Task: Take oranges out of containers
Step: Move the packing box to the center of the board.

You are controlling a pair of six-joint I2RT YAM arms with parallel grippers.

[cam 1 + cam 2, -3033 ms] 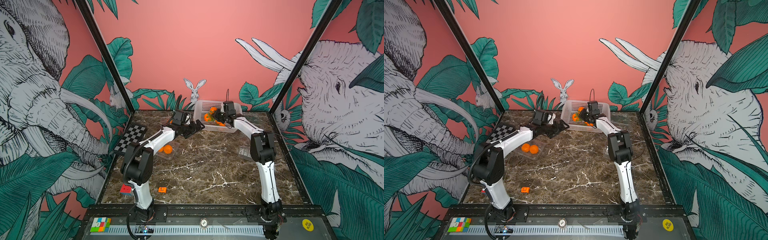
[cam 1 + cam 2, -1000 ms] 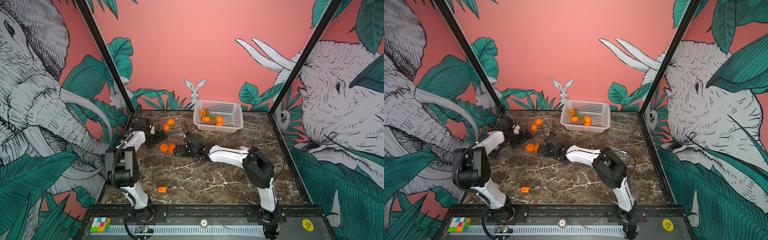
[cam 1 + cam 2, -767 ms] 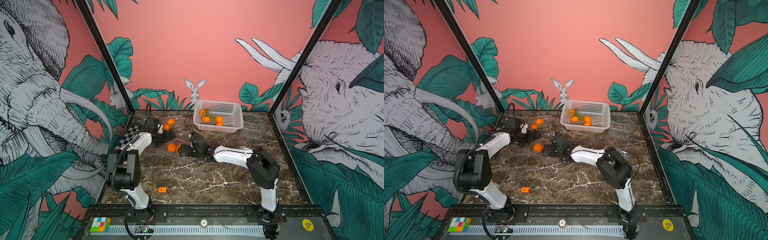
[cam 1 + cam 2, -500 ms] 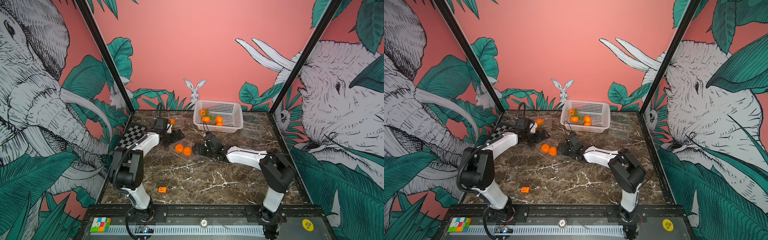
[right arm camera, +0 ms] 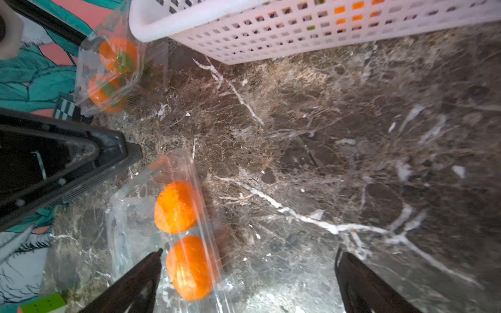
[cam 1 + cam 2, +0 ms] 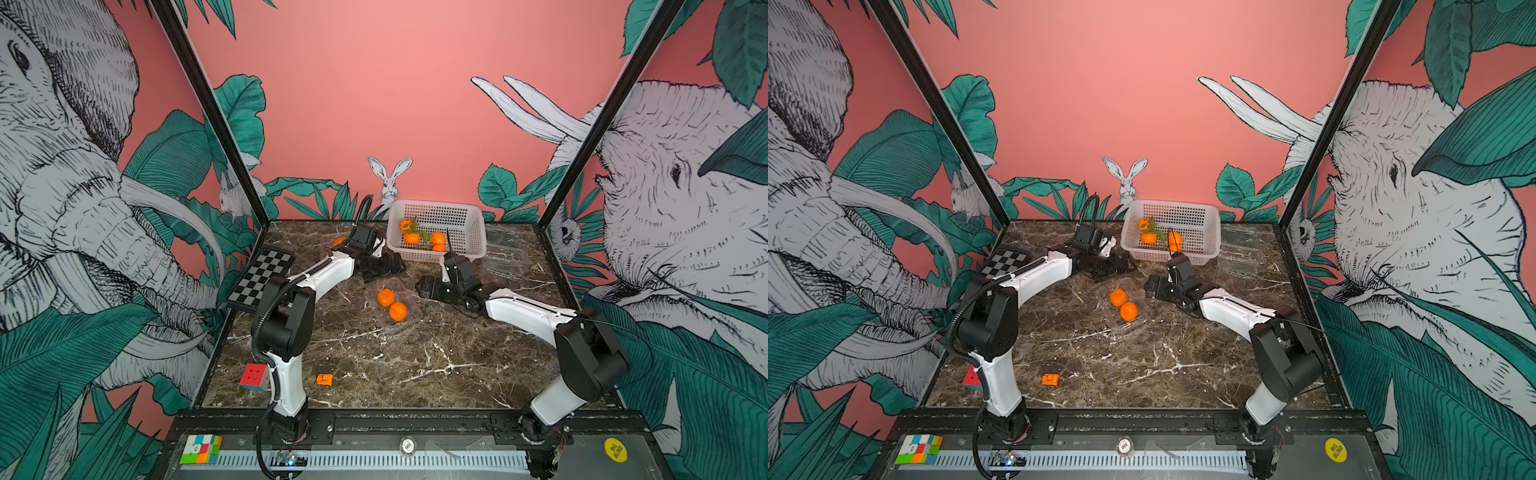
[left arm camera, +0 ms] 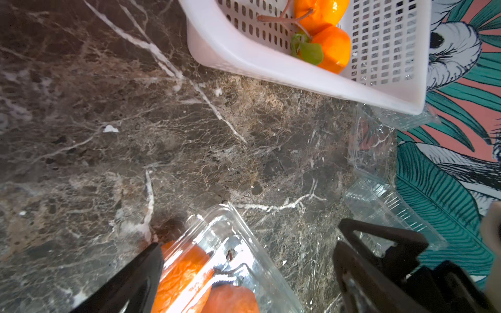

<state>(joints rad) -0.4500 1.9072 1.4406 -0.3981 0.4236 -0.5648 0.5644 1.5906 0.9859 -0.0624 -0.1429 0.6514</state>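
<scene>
The clear clamshell box (image 5: 127, 222) lies near the middle of the marble table (image 6: 415, 365). It holds two oranges, a nearer one (image 6: 398, 311) and a farther one (image 6: 386, 297). In both top views its long axis runs from about 11 o'clock to 5 o'clock. I cannot tell whether its lid is lifted.

From this box the right gripper (image 6: 420, 289) is at about 2 o'clock, close by, with its jaws wide apart and nothing in them. In the right wrist view the box sits to one side of the gap, next to one finger (image 5: 135, 279).

A little farther, at about 12 o'clock from the box, is the left gripper (image 6: 384, 272). It is also spread wide and empty. In the left wrist view the end of the box lies between its fingers. I judge that the left arm is better lined up: a short reach toward 6 o'clock would bring it onto the farther orange.

Behind the left arm a second box (image 5: 108, 67) holds two more oranges. At the back wall the white basket (image 6: 436, 205) holds loose oranges, and at its 3 o'clock lie empty clear boxes (image 6: 505, 249).
</scene>
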